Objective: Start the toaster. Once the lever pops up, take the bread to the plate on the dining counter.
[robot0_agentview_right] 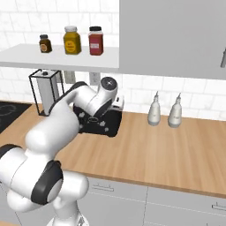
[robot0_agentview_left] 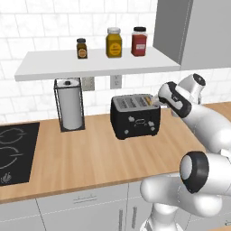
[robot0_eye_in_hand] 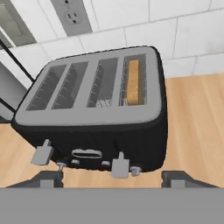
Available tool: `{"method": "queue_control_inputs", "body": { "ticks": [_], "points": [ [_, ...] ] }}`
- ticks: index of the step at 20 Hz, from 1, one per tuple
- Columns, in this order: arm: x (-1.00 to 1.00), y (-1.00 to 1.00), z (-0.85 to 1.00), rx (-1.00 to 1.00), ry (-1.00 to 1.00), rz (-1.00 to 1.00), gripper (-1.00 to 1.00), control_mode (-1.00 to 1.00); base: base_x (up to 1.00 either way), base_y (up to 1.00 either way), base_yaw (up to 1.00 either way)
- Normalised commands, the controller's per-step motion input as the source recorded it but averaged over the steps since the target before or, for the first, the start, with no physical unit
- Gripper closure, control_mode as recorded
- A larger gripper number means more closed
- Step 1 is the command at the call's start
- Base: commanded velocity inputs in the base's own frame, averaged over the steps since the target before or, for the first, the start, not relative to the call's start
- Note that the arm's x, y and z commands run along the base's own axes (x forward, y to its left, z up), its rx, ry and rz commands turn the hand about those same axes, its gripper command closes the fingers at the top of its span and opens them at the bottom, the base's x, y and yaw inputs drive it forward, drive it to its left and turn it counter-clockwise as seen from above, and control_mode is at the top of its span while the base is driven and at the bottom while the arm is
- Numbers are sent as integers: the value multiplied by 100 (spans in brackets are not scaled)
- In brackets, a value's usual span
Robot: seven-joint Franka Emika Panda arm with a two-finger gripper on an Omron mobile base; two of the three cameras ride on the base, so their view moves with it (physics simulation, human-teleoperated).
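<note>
Black and boxy, the four-slot toaster (robot0_eye_in_hand: pixel 94 111) sits mid-frame in the hand view, a tan bread slice (robot0_eye_in_hand: pixel 133 82) sunk in its rightmost slot. The two-finger gripper (robot0_eye_in_hand: pixel 111 178) hovers above its front, fingers spread wide, empty.

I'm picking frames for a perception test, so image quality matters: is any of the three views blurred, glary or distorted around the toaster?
Left base view: even, soft light, the toaster slightly soft-edged, no glare. Right base view: the same flat light, but the arm covers most of the toaster. Hand view: sharpest, the bread clear in its slot, with wide-angle tilt; the tool fingertips are dim.
</note>
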Motion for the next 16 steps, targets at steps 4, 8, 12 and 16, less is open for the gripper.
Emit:
{"method": "queue_control_inputs", "body": {
  "ticks": [4, 8, 12, 16],
  "points": [
    [18, 36, 15, 0, -9, 0, -100, -100, 0, 0, 0],
    [23, 12, 19, 0, -12, 0, -100, -100, 0, 0, 0],
    [6, -4, 29, -1, -1, 0, -100, -100, 0, 0, 0],
    [0, -13, 11, -6, -1, 0, -100, -100, 0, 0, 0]
  ]
}}
